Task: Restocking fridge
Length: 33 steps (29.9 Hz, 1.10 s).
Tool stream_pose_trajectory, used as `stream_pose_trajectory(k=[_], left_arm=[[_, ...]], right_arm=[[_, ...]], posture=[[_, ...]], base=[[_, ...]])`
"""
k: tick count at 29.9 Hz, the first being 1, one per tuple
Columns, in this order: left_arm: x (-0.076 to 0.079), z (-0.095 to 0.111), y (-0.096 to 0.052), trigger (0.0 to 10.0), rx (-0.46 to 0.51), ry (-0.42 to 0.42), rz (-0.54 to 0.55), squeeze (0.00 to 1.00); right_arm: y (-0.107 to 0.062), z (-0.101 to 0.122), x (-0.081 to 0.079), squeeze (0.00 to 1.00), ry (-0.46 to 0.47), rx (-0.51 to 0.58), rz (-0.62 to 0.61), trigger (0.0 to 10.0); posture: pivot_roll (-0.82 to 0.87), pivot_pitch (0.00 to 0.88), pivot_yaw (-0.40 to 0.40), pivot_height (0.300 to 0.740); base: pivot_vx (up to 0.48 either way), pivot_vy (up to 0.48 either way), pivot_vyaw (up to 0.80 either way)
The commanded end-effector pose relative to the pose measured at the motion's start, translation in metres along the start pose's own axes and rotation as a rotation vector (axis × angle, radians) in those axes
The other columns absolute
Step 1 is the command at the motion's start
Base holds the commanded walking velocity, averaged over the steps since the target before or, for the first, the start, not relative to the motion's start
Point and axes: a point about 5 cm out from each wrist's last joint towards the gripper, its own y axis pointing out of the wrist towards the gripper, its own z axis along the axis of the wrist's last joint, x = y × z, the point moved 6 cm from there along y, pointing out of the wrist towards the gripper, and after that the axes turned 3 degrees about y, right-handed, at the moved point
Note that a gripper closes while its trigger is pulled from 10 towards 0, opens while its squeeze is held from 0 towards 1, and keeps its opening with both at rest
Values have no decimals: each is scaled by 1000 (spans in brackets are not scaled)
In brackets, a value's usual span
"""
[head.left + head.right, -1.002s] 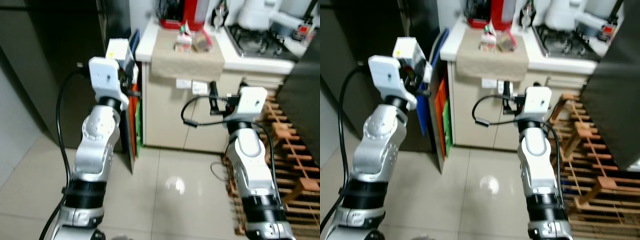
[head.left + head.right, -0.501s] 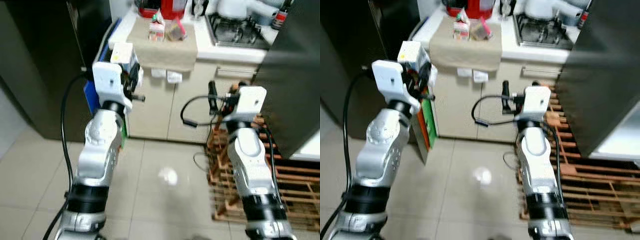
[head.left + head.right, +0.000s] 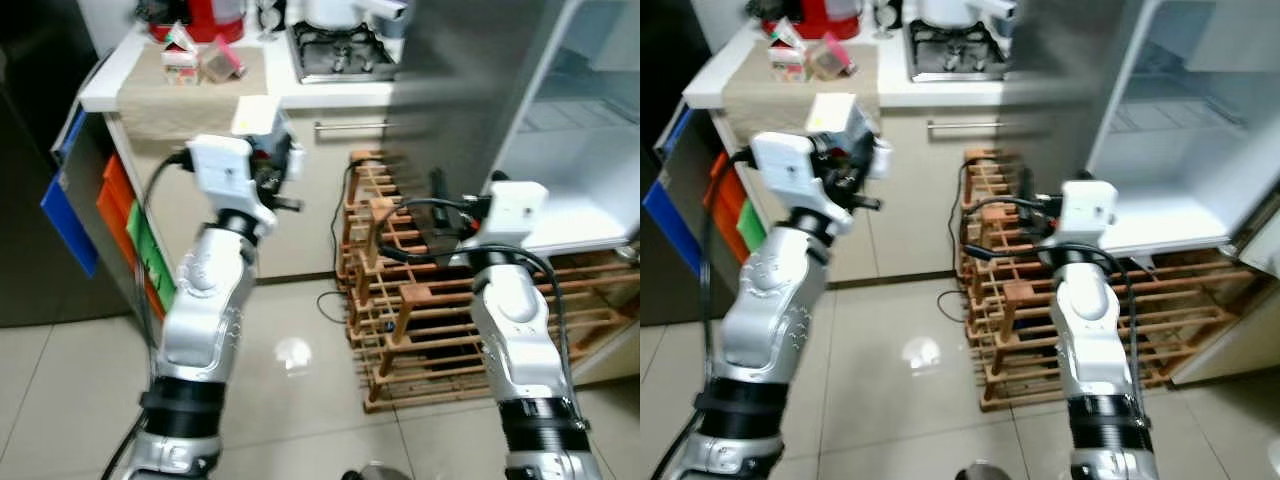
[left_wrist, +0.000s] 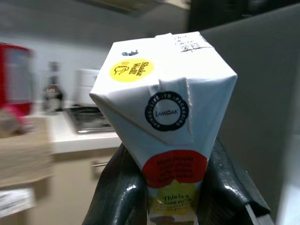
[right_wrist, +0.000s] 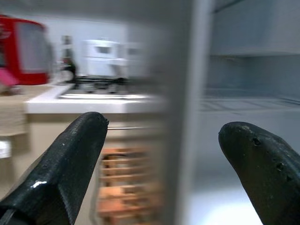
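The whole view has swung toward the robot's right over the last second: the tabletop (image 3: 330, 95), which sat at upper centre, now lies at the upper left of the head views, and an open fridge (image 3: 1200, 150) with pale bare shelves has come in at the upper right. That is the camera turning with the body, not the things moving.

The left gripper (image 4: 171, 187) is clamped on a white milk carton (image 4: 161, 93), held upright at chest height, left of centre in the head views, its flat top toward the wrist camera. The grip looks the same as a second ago.

The right gripper (image 5: 164, 154) has its fingers (image 5: 70, 159) spread wide with nothing between them; it is raised in front of the body and faces the front edge of the fridge's side wall and the shelves beyond.

A wooden rack (image 3: 400, 290) stands on the floor between the cabinet and the fridge, just ahead of the right arm.

By my reading the turn puts the carton on course for the fridge; the shelves are well apart from it yet, so the placing is not begun.
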Motion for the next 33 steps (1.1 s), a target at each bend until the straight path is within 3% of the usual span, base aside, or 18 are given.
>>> stream_pose_trajectory(k=[1, 11, 12, 16, 33], left_arm=[[-2, 2, 1, 10000, -1, 18, -2, 0], [-1, -11, -3, 10000, -52, -22, -25, 0], [4, -13, -5, 10000, -55, -22, -59, 0], [11, -18, -9, 10000, -56, -25, -103, 0], [16, -32, 2, 10000, -102, -57, -88, 0]], right_arm=[[1, 8, -1, 0, 12, 27, -4, 10000], [-7, 6, 23, 0, -16, 29, -94, 10000], [-12, 3, 34, 0, -19, 22, -141, 10000], [-20, -5, 49, 0, -24, -5, -200, 10000], [-21, 0, 54, 0, -66, 8, -215, 10000]], posture=[[-83, 0, -7, 736], [-91, 0, -10, 736], [-95, 0, -12, 736], [-100, 0, -11, 736], [-133, 0, 7, 736]], base=[[0, 0, -738], [0, 0, -734], [0, 0, -731], [0, 0, -736], [0, -416, -734]])
